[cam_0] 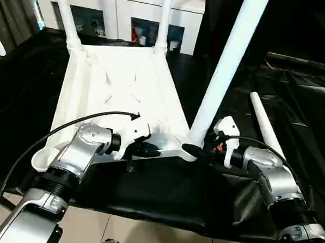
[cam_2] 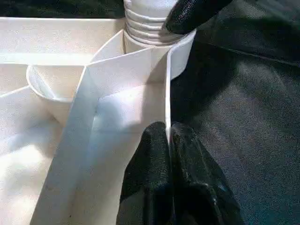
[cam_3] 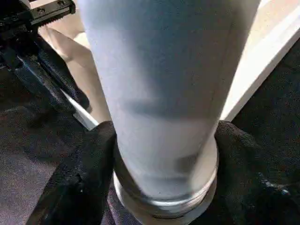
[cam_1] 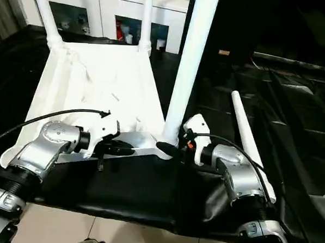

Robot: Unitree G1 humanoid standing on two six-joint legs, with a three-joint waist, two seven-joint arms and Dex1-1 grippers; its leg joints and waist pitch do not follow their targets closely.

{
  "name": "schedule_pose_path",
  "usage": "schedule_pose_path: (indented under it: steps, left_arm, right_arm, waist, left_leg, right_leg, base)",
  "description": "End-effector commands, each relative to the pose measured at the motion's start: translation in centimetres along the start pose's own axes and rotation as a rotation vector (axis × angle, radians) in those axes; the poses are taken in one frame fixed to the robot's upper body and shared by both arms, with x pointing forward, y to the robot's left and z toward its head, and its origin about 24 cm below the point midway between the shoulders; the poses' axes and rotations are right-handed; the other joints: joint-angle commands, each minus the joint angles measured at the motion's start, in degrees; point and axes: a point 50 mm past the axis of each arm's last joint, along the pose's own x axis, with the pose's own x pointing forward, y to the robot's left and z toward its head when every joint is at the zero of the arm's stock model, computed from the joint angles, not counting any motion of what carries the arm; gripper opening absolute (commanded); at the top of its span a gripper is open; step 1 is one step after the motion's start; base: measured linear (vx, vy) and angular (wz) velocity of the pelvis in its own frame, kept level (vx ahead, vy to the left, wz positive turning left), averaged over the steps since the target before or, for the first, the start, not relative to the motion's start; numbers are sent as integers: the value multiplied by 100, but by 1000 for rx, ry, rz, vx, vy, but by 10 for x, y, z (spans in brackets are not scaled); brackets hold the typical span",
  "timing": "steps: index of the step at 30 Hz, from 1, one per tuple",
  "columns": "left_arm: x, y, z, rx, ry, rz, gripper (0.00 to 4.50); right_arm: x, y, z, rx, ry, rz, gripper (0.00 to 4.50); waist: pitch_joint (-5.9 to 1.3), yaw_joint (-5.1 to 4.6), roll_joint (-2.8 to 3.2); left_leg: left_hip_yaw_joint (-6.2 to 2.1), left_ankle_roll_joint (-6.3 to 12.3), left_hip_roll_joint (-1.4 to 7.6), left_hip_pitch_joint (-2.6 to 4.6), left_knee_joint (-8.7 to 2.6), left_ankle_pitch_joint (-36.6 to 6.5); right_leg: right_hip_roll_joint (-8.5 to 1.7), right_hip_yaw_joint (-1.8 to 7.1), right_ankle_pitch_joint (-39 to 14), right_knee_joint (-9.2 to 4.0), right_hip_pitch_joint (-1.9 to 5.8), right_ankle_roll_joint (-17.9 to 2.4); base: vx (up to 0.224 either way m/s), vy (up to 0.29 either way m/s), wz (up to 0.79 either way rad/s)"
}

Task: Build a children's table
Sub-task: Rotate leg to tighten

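The left gripper has its two black fingers pressed together on the thin near edge wall of the white tabletop, pinching that upright rib; its fingertips hide the stretch of wall they clamp. The right gripper has its fingers set apart on either side of the standing leg, hugging its ribbed, threaded base just above the near right corner socket; the finger pads look like soft, matte black fabric. The tabletop lies upside down on black sheeting, its smooth plastic ribs forming a cross pattern. Two far legs stand in the far sockets, their tops cut off by the frame. A loose leg, tapered and round-ended, lies to the right, partly hidden behind the right forearm. The near left socket is an open round cup.
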Motion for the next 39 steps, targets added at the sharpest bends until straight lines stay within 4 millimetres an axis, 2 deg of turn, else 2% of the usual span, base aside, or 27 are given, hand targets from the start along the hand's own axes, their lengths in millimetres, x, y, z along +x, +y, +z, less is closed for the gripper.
schedule_pose_path:
  steps: [1, 3, 4, 5, 6, 7, 8, 9, 11, 12, 13, 14, 16, 17, 20, 21, 24, 26, 32, 33, 37, 39]
  left_arm:
    - [8, -7, -6, -53, -29, -30, 0]
    - [11, -5, -6, -69, -23, 8, 0]
    - [12, -4, -6, -75, -21, 23, 0]
    - [20, -2, -3, -88, -20, 73, 0]
    - [26, -1, 0, -101, -22, 103, 0]
    - [26, -1, 0, -101, -22, 103, 0]
    - [35, 1, 5, -124, -21, 141, 0]
    - [35, 1, 5, -124, -21, 141, 0]
    - [51, 3, 16, -134, -26, 208, 0]
    - [56, 3, 19, -136, -29, 218, 0]
    - [60, 2, 22, -138, -33, 224, 0]
    - [60, 2, 22, -138, -33, 224, 0]
    - [70, 0, 31, -126, -41, 215, 0]
    - [72, -1, 33, -118, -45, 209, 0]
    - [70, 0, 33, -107, -44, 205, 0]
    - [70, 0, 33, -107, -44, 205, 0]
    - [64, 1, 28, -102, -38, 196, 0]
    - [59, 1, 24, -93, -38, 178, 0]
    - [38, -7, 12, -64, -75, 40, 0]
    - [30, -11, 7, -60, -73, -17, 0]
    - [18, -13, 1, -63, -62, -69, 0]
    - [13, -13, -2, -77, -60, -79, 0]
  right_arm:
    - [-1, 1, -6, 28, 22, -18, 273]
    - [1, -2, -10, 44, 38, -79, 273]
    - [2, -3, -11, 48, 45, -103, 272]
    - [7, -9, -18, 83, 68, -253, 272]
    - [10, -12, -21, 111, 74, -333, 271]
    - [10, -12, -21, 111, 74, -333, 270]
    - [15, -13, -25, 168, 74, -428, 270]
    - [15, -13, -25, 168, 74, -428, 269]
    - [24, -13, -25, 242, 65, -543, 269]
    - [27, -13, -25, 263, 60, -567, 269]
    - [30, -13, -24, 282, 56, -585, 269]
    - [30, -13, -24, 282, 56, -585, 269]
    - [41, -11, -18, 260, 56, -607, 269]
    - [44, -10, -15, 248, 48, -605, 269]
    - [46, -9, -9, 213, 30, -583, 269]
    - [46, -9, -9, 213, 30, -583, 325]
    - [45, -9, -5, 219, -8, -530, 345]
    - [43, -9, -2, 209, -21, -482, 374]
    - [20, -12, 1, 98, -9, -295, 374]
    - [11, -13, 1, 67, 1, -249, 374]
    - [0, -15, 1, 37, 10, -189, 374]
    - [-5, -14, 0, 40, 24, -133, 374]
  waist:
    - [-350, 18, -61]
    - [-346, 15, -59]
    - [-332, 4, -53]
    - [-327, -4, -78]
    - [-309, -25, -67]
    - [-311, -51, -69]
    - [-312, -66, -80]
    - [-312, -66, -80]
    - [-308, -74, -73]
    - [-317, -73, -75]
    - [-326, -67, -52]
    - [-336, -60, -63]
    - [-352, -49, -36]
    - [-358, -53, -43]
    - [-372, -23, -57]
    - [-371, -16, -54]
    - [-353, -11, -54]
    - [-353, -4, -55]
    - [-342, 2, -54]
    - [-341, 11, -39]
    - [-342, -2, -20]
    - [-341, -1, -30]
  left_leg:
    - [-196, 200, 366, 222, -371, -1078]
    - [-199, 186, 366, 221, -377, -1089]
    - [-198, 97, 369, 232, -391, -1232]
    - [-200, 54, 372, 237, -397, -1290]
    - [-209, -67, 365, 238, -418, -1467]
    - [-232, -199, 370, 234, -433, -1628]
    - [-245, -274, 369, 227, -447, -1734]
    - [-245, -274, 369, 227, -447, -1734]
    - [-260, -408, 365, 276, -451, -2033]
    - [-263, -422, 365, 284, -451, -2050]
    - [-265, -433, 366, 290, -451, -2049]
    - [-255, -399, 359, 279, -454, -1966]
    - [-234, -330, 344, 271, -439, -1756]
    - [-235, -305, 342, 259, -438, -1681]
    - [-212, -66, 328, 217, -400, -1278]
    - [-212, -39, 330, 219, -400, -1262]
    - [-217, -28, 348, 229, -414, -1413]
    - [-225, -50, 351, 230, -420, -1469]
    - [-225, -1, 366, 214, -423, -1474]
    - [-219, 7, 371, 220, -421, -1503]
    - [-217, 0, 372, 226, -430, -1430]
    - [-208, 4, 370, 231, -423, -1440]
  right_leg:
    - [-358, 209, -395, -407, 117, -1434]
    - [-357, 207, -423, -408, 115, -1436]
    - [-358, 212, -629, -430, 92, -1414]
    - [-359, 213, -738, -442, 83, -1398]
    - [-370, 224, -1042, -469, 63, -1353]
    - [-388, 220, -1340, -486, 70, -1273]
    - [-390, 218, -1541, -502, 69, -1177]
    - [-390, 218, -1541, -502, 69, -1177]
    - [-396, 232, -1832, -566, 8, -1031]
    - [-395, 227, -1831, -565, 5, -1012]
    - [-395, 229, -1767, -558, 5, -1006]
    - [-371, 227, -1460, -544, 14, -1011]
    - [-361, 229, -1044, -517, 30, -1048]
    - [-355, 225, -927, -500, 43, -1068]
    - [-354, 217, -399, -459, 98, -1157]
    - [-356, 215, -396, -460, 99, -1167]
    - [-362, 214, -687, -492, 90, -1167]
    - [-361, 210, -784, -496, 95, -1150]
    - [-365, 214, -731, -487, 110, -1179]
    - [-365, 219, -787, -481, 100, -1201]
    - [-348, 215, -638, -456, 85, -1287]
    - [-350, 217, -618, -453, 91, -1328]
  base:
    - [0, 0, 0]
    - [0, 0, 0]
    - [0, 0, 0]
    - [0, 0, 0]
    - [0, 0, 0]
    - [0, 0, 0]
    - [0, 0, 0]
    - [0, 0, 0]
    - [0, 0, 0]
    - [0, 0, 0]
    - [0, 0, 0]
    - [0, 0, 0]
    - [0, 0, 0]
    - [0, 0, 0]
    - [0, 0, 0]
    - [0, 0, 0]
    - [0, 0, 0]
    - [0, 0, 0]
    - [0, 0, 0]
    - [0, 0, 0]
    - [0, 0, 0]
    - [0, 0, 0]
